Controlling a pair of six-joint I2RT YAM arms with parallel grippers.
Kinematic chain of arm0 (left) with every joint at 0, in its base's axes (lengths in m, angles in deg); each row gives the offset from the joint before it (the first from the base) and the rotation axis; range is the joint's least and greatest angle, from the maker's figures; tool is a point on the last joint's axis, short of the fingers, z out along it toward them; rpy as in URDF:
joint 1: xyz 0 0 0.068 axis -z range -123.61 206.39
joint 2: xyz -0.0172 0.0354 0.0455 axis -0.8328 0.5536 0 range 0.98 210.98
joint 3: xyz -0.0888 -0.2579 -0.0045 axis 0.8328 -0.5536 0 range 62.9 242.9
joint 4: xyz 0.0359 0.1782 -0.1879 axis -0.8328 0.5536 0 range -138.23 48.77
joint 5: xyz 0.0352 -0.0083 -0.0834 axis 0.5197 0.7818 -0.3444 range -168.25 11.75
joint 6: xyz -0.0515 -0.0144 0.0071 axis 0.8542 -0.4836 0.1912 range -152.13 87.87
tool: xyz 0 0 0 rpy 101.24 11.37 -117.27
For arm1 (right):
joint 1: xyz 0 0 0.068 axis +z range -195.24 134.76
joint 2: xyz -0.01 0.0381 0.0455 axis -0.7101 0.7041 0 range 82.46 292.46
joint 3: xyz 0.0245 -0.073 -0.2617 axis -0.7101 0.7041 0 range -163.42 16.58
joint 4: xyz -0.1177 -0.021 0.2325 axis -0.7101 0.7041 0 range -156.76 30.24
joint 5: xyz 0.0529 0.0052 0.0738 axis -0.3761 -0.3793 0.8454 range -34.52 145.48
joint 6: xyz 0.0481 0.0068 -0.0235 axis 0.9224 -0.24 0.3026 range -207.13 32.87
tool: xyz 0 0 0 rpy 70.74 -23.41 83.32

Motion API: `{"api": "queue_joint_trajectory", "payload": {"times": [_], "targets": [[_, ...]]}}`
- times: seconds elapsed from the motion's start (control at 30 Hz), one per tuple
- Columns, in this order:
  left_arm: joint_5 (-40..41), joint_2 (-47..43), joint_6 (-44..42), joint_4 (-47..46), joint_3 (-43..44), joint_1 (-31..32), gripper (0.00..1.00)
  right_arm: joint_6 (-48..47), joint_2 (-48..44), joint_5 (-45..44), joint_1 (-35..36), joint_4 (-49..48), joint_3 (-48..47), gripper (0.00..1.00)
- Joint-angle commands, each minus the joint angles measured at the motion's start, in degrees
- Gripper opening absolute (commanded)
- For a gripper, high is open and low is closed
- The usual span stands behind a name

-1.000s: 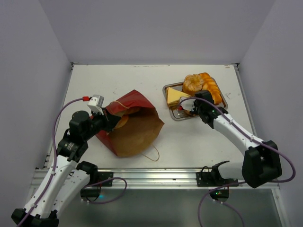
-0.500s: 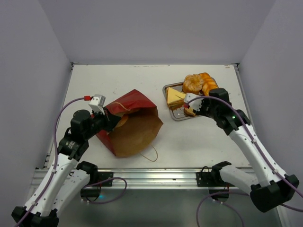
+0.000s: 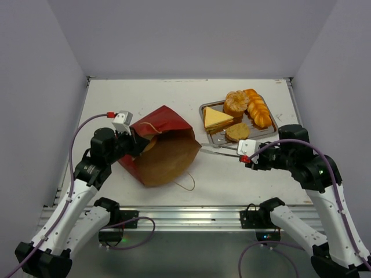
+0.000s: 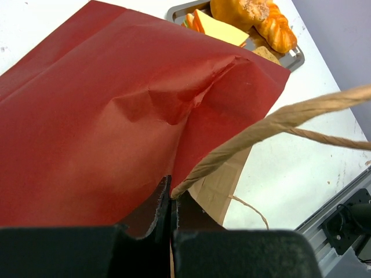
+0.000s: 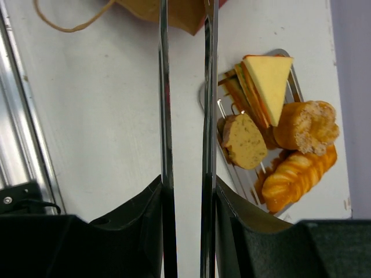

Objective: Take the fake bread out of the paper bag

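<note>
Step in hand: between pickups. Four pieces of the fake bread [image 3: 236,102] lie on the metal tray [image 3: 271,128]: a bun, a braided loaf [image 3: 259,110], a yellow wedge [image 3: 215,117] and a small round piece [image 3: 236,132].
Paper bag: the paper bag [image 3: 165,156] lies on its side on the table [image 3: 116,98], close beside the tray, with its brown mouth turned toward the right arm.
Inside the bag: something tan shows at the mouth in the top view; whether it is another bread cannot be told.
Left gripper: the left gripper [image 4: 170,200] is pinched tight on the bag's red upper edge, beside a string handle [image 4: 272,124], and lifts that edge so the mouth gapes.
Right gripper: the right gripper [image 5: 184,17] has long thin blades set a narrow gap apart, with nothing between them, touching nothing and aimed at the bag's mouth.
Next move, as a judgement: the blades likely need to enter low under the raised edge, spread wider around any piece left inside, and avoid snagging the paper.
</note>
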Motion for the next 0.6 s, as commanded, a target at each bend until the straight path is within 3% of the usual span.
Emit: {"api": "queue_joint_trajectory", "payload": {"times": [0.0,0.1,0.13,0.17,0.2,0.23,0.33,0.43,0.57], "targets": [[0.29,1.37,-0.57,-2.47,2.11,0.16,0.0,-2.42,1.49,9.09,0.08,3.49,0.1,0.37],[-0.41,2.51,0.22,-3.7,2.02,0.16,0.0,0.56,3.43,5.16,3.84,-1.42,2.12,0.36],[-0.59,2.86,0.4,-4.14,1.94,0.07,0.0,2.23,4.65,2.18,9.51,-6.14,2.65,0.36],[-0.77,3.04,0.75,-4.4,1.85,0.16,0.0,4.07,5.27,-2.02,13.75,-8.79,3.96,0.36],[-0.77,3.13,0.84,-4.49,1.76,0.16,0.0,7.48,6.06,-12.07,17.88,-11.69,4.75,0.36],[-0.68,3.3,1.01,-4.58,1.67,0.16,0.0,8.73,8.42,-16.96,25.84,-16.42,5.46,0.36],[-0.42,3.39,1.45,-4.67,1.32,0.16,0.0,11.47,14.23,-32.18,36.07,-25.03,6.69,0.35],[-0.24,3.66,1.8,-4.67,1.23,0.07,0.0,10.77,22.31,-44.81,41.37,-36.71,8.62,0.34],[0.02,3.83,1.98,-4.67,1.5,0.16,0.0,9.71,32.95,-53.91,43.05,-47.57,7.76,0.33]]}}
